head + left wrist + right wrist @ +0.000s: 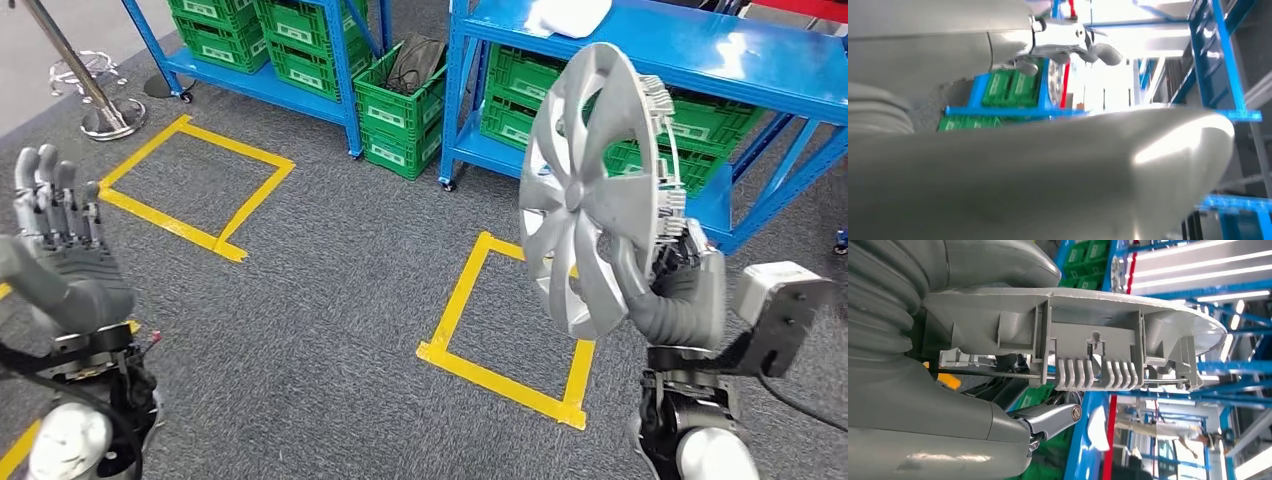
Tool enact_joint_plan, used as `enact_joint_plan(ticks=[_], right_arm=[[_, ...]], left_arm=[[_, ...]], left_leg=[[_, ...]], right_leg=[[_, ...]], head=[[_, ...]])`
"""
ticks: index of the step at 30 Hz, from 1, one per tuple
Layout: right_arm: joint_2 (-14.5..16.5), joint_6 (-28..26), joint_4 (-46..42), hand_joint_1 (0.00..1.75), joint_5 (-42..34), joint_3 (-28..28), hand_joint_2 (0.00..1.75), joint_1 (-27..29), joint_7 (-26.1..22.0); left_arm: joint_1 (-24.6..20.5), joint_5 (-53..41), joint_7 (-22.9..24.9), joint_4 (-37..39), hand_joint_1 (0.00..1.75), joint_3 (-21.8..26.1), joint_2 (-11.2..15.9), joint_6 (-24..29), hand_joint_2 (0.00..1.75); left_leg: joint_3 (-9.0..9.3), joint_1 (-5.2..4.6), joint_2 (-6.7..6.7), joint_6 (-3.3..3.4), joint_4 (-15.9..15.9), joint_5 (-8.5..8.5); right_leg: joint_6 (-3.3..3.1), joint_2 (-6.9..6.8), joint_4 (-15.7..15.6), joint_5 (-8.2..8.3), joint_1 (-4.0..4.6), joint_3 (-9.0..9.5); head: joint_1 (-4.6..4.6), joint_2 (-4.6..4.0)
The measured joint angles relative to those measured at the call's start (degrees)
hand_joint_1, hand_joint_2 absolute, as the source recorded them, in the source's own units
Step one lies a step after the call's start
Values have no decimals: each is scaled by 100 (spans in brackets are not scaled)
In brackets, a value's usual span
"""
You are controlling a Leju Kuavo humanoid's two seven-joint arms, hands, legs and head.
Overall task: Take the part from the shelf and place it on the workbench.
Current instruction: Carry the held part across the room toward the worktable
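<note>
Presently the right hand (680, 290) grips the silver part (590, 190) by its lower rim, held upright on edge just in front of the blue shelf (700, 50), while the left hand (60, 250), fingers apart and holding nothing, stands well apart from that shelf.

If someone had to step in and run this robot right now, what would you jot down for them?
Right hand: grips the silver hubcap by its rim, held on edge above the grey floor.
Left hand: raised, fingers apart, holding nothing.
Behind: blue shelves with green crates; yellow tape squares on the floor.
Done: the hubcap is off the shelf and in hand.
Left: carry it to the workbench and set it down. I cannot see a workbench from here.
</note>
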Motion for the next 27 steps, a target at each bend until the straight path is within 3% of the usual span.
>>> enact_joint_plan(ticks=[2, 4, 6, 8, 9, 10, 11, 13, 15, 17, 18, 20, 22, 24, 25, 27], right_arm=[[0, 2, 0, 175, -1, -1, 175, -5, -1], [0, 8, 0, 175, -2, -1, 175, -7, -2], [-2, 16, 0, 175, -6, -1, 175, -11, -5], [-3, 25, 3, 175, -22, -1, 175, -6, -8], [-2, 28, 7, 175, -31, -1, 175, 1, -9], [-2, 32, 12, 175, -39, -1, 175, 8, -9], [-2, 34, 16, 175, -43, -1, 175, 11, -9], [-2, 35, 20, 175, -46, -1, 175, -2, -9], [-2, 35, 19, 175, -52, -1, 175, -25, -16], [-2, 35, 19, 175, -62, -1, 175, -35, -22], [-2, 35, 20, 175, -67, -1, 175, -39, -22], [-1, 37, 20, 175, -70, -1, 175, -48, -25], [0, 38, 20, 175, -73, 0, 175, -54, -30], [0, 37, 26, 175, -77, 1, 175, -46, -30], [0, 37, 30, 175, -78, 2, 175, -40, -29], [1, 37, 35, 175, -80, 2, 175, -35, -28]], left_arm=[[-3, -1, 0, -3, 0, 4, 0, -1, 0], [-6, -2, 0, -4, 0, 5, -1, -1, 0], [-9, -7, 0, -4, 0, 5, -2, -1, 0], [-8, -13, 2, -3, 0, 2, -3, -1, 0], [-7, -15, 3, -3, 0, 1, -3, 0, 0], [-6, -19, 4, -2, 0, 1, -4, 1, 0], [-6, -23, 5, -2, 0, 1, -4, 1, 0], [-7, -30, 7, -3, 0, 4, -4, 2, 0], [-8, -36, 10, -5, 0, 7, -3, 4, 0], [-2, -42, 15, -6, 0, 10, -1, 8, 0], [6, -44, 16, -8, 0, 14, 1, 11, 0], [0, -46, 17, -15, 0, 21, 11, 16, 0], [-2, -48, 21, -19, 0, 23, 21, 19, 0], [10, -48, 25, -19, 0, 22, 24, 19, 0], [14, -48, 27, -19, 0, 22, 25, 20, 0], [13, -48, 27, -19, 0, 23, 25, 21, 0]], left_leg=[[-6, -21, -93, 81, -14, 15], [-7, -6, -186, 146, -38, 45], [-1, 8, -270, 192, -56, 65], [-8, -10, -368, 219, -52, 68], [-10, -20, -425, 224, -48, 68], [-10, -27, -487, 226, -43, 67], [-9, -30, -551, 226, -37, 67], [-14, -33, -666, 215, -24, 66], [-60, -17, -768, 167, -12, 84], [-103, 16, -861, 89, -28, 121], [-129, 25, -849, 57, -33, 126], [-251, 7, -624, 9, 167, 1], [-560, 0, -336, -21, 798, -304], [-876, 12, -259, -43, 1439, -509], [-912, 15, -245, -49, 1515, -483], [-632, 15, -176, -46, 1013, -200]], right_leg=[[70, -70, -12, 4, -1, 5], [134, 13, 99, -92, -25, -57], [157, 224, 614, -381, -34, -308], [142, 328, 1349, -657, -26, -663], [130, 341, 1560, -679, -23, -780], [112, 349, 1566, -597, -21, -806], [87, 364, 1357, -426, -18, -731], [19, 502, 626, -64, -14, -413], [-29, 651, 147, 53, -4, -180], [-60, 640, 50, 44, 19, -122], [-87, 590, 23, 64, 18, -105], [-148, 484, -51, 97, 1, -57], [-187, 381, -73, 101, 6, -35], [-199, 280, -67, 93, 16, -36], [-198, 228, -65, 88, 17, -36], [-177, 136, -53, 71, 16, -28]], head=[[15, 0], [44, 0], [111, 0], [180, 0], [202, 0], [219, 0], [235, 0], [266, 0], [279, 0], [284, 0], [286, 0], [238, 0], [164, 0], [122, 0], [104, 0], [63, 0]])
